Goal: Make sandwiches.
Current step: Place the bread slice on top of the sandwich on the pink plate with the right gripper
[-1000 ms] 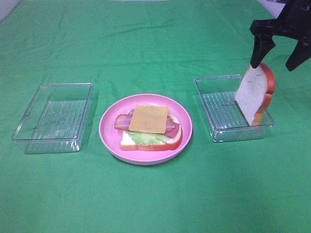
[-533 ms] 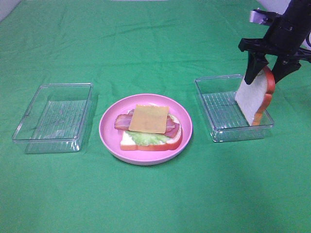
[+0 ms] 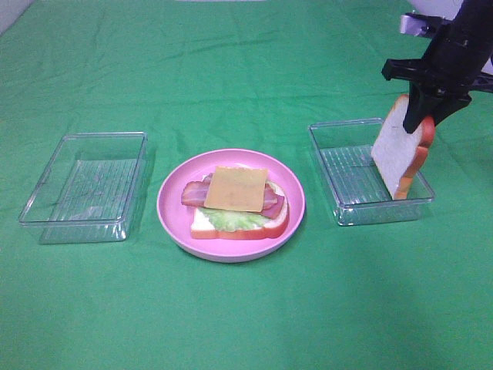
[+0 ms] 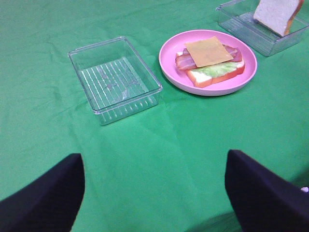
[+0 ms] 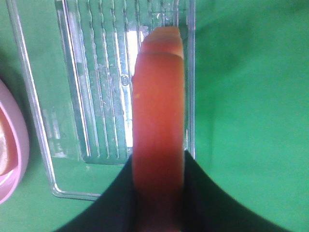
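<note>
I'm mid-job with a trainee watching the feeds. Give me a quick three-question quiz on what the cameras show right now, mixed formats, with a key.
1. True or false: the right tool is shut on the bread slice.
2. Which layer is uppermost on the open sandwich on the pink plate? A lettuce, B cheese, C bacon.
3. Fill in: the bread slice stands on edge in the clear tray on the ___ of the high view.

Key: 1 true; 2 B; 3 right.
</note>
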`<state>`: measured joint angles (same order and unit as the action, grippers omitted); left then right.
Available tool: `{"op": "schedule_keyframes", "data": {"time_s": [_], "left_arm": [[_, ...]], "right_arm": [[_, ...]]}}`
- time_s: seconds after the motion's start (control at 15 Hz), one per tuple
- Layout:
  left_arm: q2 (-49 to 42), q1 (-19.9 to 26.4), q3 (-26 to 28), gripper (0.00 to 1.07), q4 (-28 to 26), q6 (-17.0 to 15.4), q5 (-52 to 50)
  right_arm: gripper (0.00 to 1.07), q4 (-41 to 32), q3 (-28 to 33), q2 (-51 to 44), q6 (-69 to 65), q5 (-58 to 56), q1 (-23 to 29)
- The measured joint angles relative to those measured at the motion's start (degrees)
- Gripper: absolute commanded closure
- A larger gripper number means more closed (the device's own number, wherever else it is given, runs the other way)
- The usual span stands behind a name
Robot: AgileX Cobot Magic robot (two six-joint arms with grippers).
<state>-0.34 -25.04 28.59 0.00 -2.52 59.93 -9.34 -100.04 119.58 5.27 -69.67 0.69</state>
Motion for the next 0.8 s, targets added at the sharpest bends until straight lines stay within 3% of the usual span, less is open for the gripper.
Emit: {"op": "schedule_keyframes", "data": {"time_s": [0.13, 0.4, 0.47, 0.53, 0.8], "left_arm": [[0.0, 0.0, 0.0, 0.3, 0.0, 0.0, 0.0], [0.0, 0.0, 0.0, 0.3, 0.0, 0.0, 0.0], [0.0, 0.0, 0.0, 0.3, 0.0, 0.0, 0.0], [0.0, 0.0, 0.0, 0.3, 0.0, 0.0, 0.0], [0.0, 0.0, 0.0, 0.3, 0.0, 0.0, 0.0]], "right_arm": [[1.07, -1.03, 0.0, -3.78, -0.17, 0.0, 0.0], [1.07, -10.89, 0.69, -11.17, 1.38, -0.06, 0.0], [1.07, -22.4, 5.04, -13.46, 6.07, 0.11, 0.0], [1.07, -28.76, 8.54, -14.21, 9.57, 0.57, 0.06], [1.07, -47.9, 21.49, -15.76, 18.68, 6.02, 3.38]]}}
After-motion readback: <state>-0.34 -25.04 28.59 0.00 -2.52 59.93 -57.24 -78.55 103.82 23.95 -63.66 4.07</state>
